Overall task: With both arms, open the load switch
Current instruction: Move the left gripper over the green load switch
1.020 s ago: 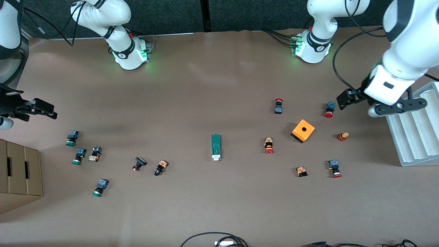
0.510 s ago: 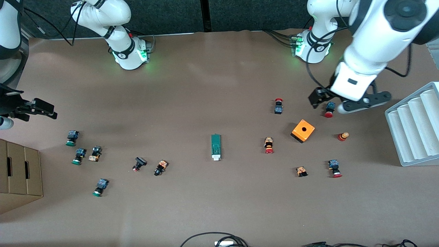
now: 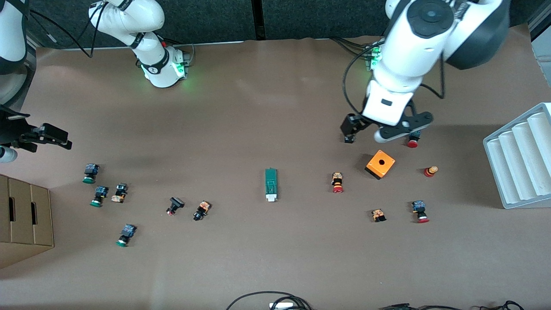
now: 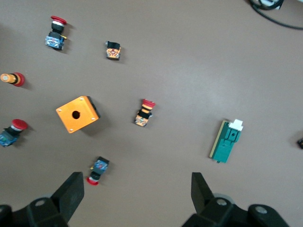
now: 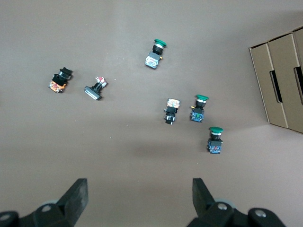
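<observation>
The left gripper [image 3: 379, 131] is carried in the air with its fingers [image 4: 71, 191] spread wide and nothing held between them; it is found over the table toward the left arm's end, above a pair of red-capped push buttons [image 3: 412, 140] and just above the orange cube [image 3: 380, 164]. The right gripper [image 3: 41, 135] is likewise spread wide and empty, its fingers [image 5: 78, 196] well apart, and is held at the right arm's end of the table over bare surface near the green-capped push buttons [image 3: 90, 173]; the right arm is waiting. The load switch [image 3: 270, 184] is recorded as lying flat on the brown table [image 3: 275, 258] about midway between the two ends, untouched by either gripper and well apart from both. Its long axis is set running from the robots' bases toward the front camera, with the small white tab [image 3: 270, 198] at the end nearer that camera and the dark green body [image 4: 227, 142] farther from it. In the left wrist view the switch is seen beside a red-capped button with orange body [image 4: 143, 113], with the orange cube close by. A cardboard box [image 3: 21, 219] is noted at the right arm's end, a white ridged tray [image 3: 521, 157] at the left arm's end.
</observation>
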`<state>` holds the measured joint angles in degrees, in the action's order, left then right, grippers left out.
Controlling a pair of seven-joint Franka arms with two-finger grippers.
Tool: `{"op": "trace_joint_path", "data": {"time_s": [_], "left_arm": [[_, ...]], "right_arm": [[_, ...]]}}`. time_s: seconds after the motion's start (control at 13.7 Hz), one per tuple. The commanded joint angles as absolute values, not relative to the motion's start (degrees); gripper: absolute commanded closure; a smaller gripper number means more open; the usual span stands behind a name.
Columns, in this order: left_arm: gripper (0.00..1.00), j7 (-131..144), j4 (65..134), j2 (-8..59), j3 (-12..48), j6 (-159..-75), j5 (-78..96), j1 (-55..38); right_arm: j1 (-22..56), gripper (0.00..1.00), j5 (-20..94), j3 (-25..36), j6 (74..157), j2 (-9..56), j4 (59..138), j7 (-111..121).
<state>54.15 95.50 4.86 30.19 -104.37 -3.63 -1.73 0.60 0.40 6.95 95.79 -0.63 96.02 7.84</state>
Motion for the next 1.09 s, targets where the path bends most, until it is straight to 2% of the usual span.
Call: {"op": "trace_joint_path", "data": {"time_s": [0.0,0.22,0.66,1.02], "left_arm": [[0.00,63.2,93.7,7.9,30.9,-105.7,-9.7,-6.9],[0.00,72.3,93.6,11.2,30.9,-106.3,-16.4,-13.3],[0.00,82.8,94.7,18.4,30.8,-121.3,-23.5,-19.1],[0.00,88.2,95.1,24.5,30.8,-122.0,-39.0,-25.3]], "right_arm": [[1.0,0.00,-0.3,7.1,95.0,-0.4,95.3,7.4],[1.0,0.00,-0.4,7.2,94.9,-0.4,95.3,7.5],[0.2,0.00,-0.3,7.4,94.9,0.0,95.3,7.4],[0.4,0.00,-0.4,7.5,94.8,2.4,95.3,7.0]]}}
